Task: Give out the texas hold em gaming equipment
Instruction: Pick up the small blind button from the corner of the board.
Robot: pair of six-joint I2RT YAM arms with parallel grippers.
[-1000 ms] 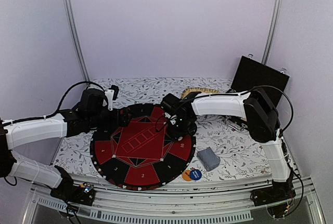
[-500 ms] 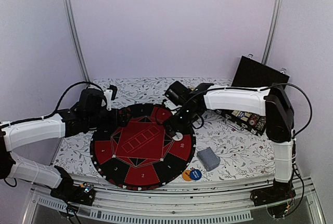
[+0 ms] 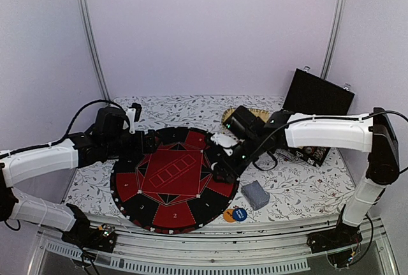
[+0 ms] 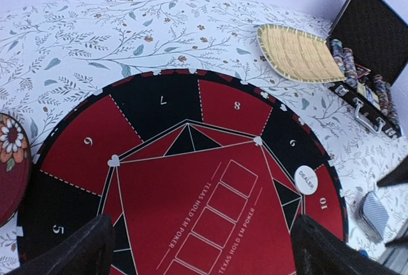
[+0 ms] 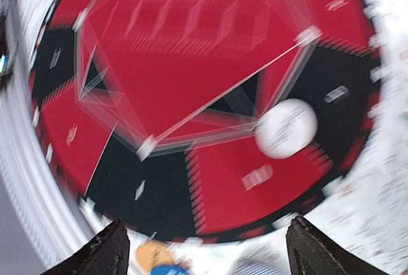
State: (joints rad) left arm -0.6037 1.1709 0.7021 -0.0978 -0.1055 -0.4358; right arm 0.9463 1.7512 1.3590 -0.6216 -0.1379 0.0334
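The left arm point(image 3: 44, 160) is extended from the near-left corner, with its wrist held level at the far-left rim of the round poker mat point(image 3: 167, 189). The left gripper point(image 4: 203, 237) is spread wide above the mat, with nothing between its 2 fingers. The white dealer button point(image 4: 306, 179) is laid flat on the mat's right side, between sectors 9 and 10.

The right arm point(image 3: 325, 133) is stretched leftwards, with its wrist pitched down over the mat's right rim. The right gripper point(image 5: 205, 237) is spread and empty, clear of the button.

The card deck point(image 3: 255, 194) is laid back-up just right of the mat. Its long axis is directed far-to-near, skewed slightly rightwards at the near end. The orange chip point(image 3: 229, 215) and blue chip point(image 3: 240, 214) are placed touching at the mat's near-right rim.
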